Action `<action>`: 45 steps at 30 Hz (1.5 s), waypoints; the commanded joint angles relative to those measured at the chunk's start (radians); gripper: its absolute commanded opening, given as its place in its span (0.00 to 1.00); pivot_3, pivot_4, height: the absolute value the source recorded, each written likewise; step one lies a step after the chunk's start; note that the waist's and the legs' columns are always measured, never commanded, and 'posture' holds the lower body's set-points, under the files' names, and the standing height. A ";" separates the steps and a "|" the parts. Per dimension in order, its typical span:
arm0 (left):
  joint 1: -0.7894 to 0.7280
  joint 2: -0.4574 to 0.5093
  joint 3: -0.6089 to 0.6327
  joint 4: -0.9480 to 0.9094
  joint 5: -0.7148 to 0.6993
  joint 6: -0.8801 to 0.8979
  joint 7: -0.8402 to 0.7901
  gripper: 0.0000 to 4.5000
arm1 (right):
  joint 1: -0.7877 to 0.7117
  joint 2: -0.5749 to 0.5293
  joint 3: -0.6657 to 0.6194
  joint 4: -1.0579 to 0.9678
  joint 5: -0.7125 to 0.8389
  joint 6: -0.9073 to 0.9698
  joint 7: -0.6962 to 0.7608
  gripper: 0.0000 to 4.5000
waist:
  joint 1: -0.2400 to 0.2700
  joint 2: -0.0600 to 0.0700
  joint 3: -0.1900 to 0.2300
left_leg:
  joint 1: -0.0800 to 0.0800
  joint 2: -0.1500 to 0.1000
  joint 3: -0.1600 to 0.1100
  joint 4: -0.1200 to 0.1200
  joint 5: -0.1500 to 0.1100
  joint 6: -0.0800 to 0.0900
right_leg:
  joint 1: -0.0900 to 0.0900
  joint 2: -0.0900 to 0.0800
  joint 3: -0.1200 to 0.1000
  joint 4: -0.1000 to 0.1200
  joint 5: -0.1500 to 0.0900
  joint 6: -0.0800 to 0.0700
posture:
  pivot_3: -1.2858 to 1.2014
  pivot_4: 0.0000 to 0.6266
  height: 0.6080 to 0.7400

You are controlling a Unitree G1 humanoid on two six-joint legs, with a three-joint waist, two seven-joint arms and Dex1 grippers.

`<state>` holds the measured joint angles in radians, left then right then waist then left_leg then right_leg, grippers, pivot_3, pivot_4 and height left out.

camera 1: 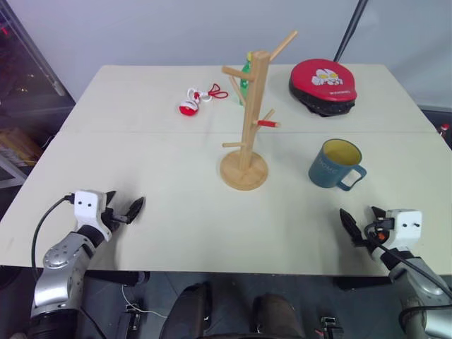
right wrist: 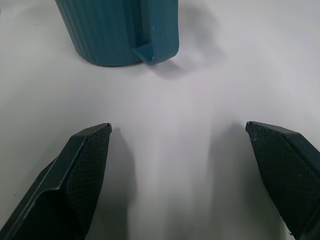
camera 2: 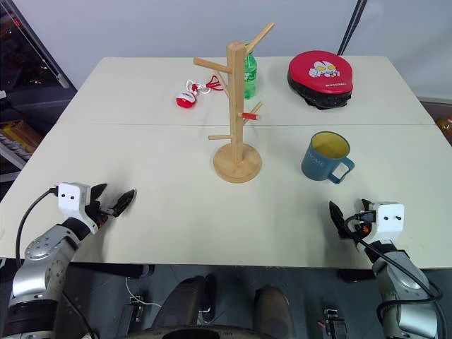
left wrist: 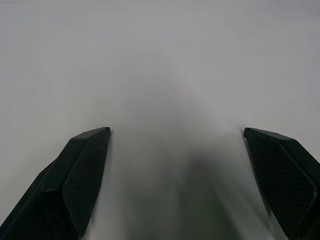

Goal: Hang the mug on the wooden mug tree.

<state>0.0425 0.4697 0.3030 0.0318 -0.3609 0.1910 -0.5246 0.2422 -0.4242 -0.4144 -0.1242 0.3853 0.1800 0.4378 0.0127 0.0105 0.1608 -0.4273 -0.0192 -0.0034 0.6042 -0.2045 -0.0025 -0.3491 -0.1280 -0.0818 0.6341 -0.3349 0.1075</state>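
Note:
The dark teal mug (camera 1: 332, 166) with a yellow inside stands upright on the right half of the pale table (camera 1: 155, 155), its handle turned toward the near right. The wooden mug tree (camera 1: 248, 120) rises on its round base at the table's middle, left of the mug, with one red-banded peg. My right gripper (camera 1: 360, 224) rests open near the front edge, just in front of the mug and apart from it. In the right wrist view the mug (right wrist: 117, 30) sits beyond the open gripper (right wrist: 178, 127). My left gripper (camera 1: 127, 206) is open and empty at the front left, seen over bare table in its wrist view (left wrist: 177, 135).
A red round case (camera 1: 323, 86) lies at the back right. A green bottle (camera 1: 245, 74) stands just behind the mug tree. A small red and white toy with a red cord (camera 1: 189, 106) lies at the back, left of the tree.

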 commanded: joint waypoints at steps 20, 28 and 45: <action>0.019 -0.024 -0.014 -0.022 0.001 0.027 0.008 1.00 | -0.002 0.009 -0.003 -0.027 -0.012 -0.026 -0.003 0.99 | 0.001 0.000 0.000 | 0.000 0.000 0.000 0.000 0.000 0.000 | 0.000 0.000 0.000 0.000 0.000 0.000 | 0.52 0.24 1.00; 0.010 -0.027 -0.018 -0.020 0.005 0.026 0.004 1.00 | -0.005 0.012 0.000 -0.014 -0.013 -0.036 0.001 0.99 | 0.003 0.000 0.000 | 0.000 0.000 0.000 0.001 0.000 0.000 | 0.000 0.000 0.000 0.000 0.000 0.000 | 0.52 0.24 1.00; 0.005 -0.009 -0.245 -0.306 -0.059 0.022 -0.240 1.00 | 0.013 0.079 0.036 -0.155 -0.026 -0.028 -0.071 0.99 | 0.001 -0.001 0.004 | -0.002 0.000 0.000 0.001 0.001 0.001 | 0.000 0.000 0.001 0.000 0.000 0.000 | 0.52 0.24 1.00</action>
<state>0.0593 0.4454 0.0779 -0.2169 -0.3968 0.2013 -0.7319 0.2483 -0.3490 -0.3648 -0.2283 0.3584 0.1617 0.3790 0.0137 0.0091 0.1650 -0.4294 -0.0196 -0.0029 0.6054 -0.2037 -0.0011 -0.3497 -0.1281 -0.0810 0.6341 -0.3347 0.1071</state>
